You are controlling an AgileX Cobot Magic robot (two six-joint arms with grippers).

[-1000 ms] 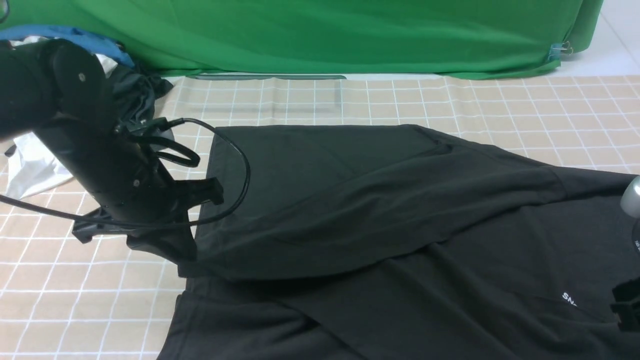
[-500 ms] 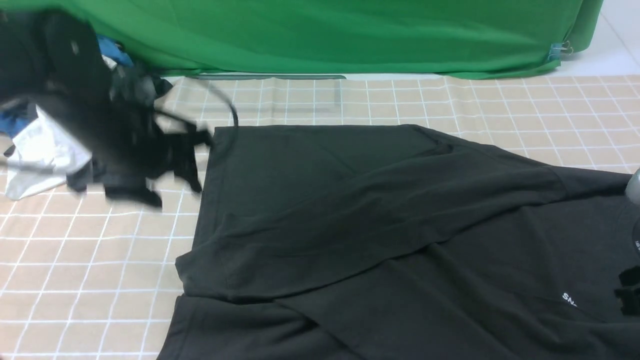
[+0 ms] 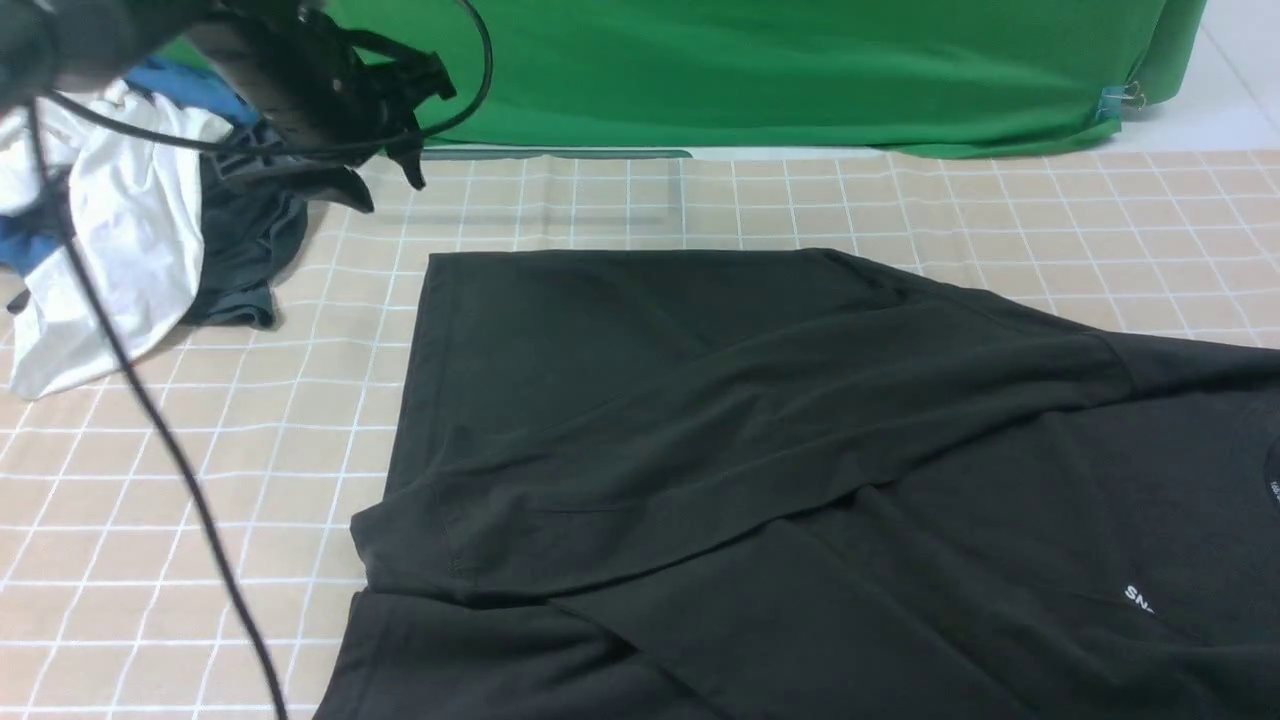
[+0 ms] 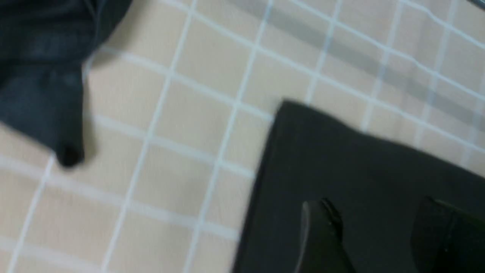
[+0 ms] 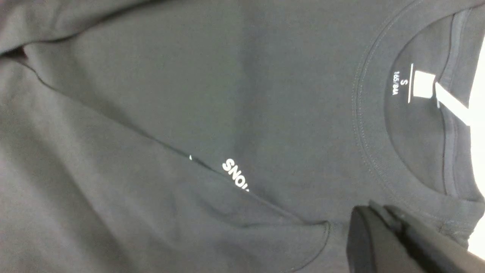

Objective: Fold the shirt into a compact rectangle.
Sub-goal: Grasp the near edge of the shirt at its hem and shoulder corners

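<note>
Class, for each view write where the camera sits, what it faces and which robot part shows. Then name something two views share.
Front: between the arms, facing forward over the shirt; left pincer at far left.
Left wrist: on that wrist, facing down at shirt corner; both fingers show.
Right wrist: on that wrist, facing collar and print; right pincer partly shows.
Shared: front and right wrist show the print.

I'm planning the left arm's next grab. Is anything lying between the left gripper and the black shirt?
Nothing visible does. The left gripper hangs, jaws open, near the shirt's far left corner, with only air between. The pile of clothes lies further left, apart from the shirt.
</note>
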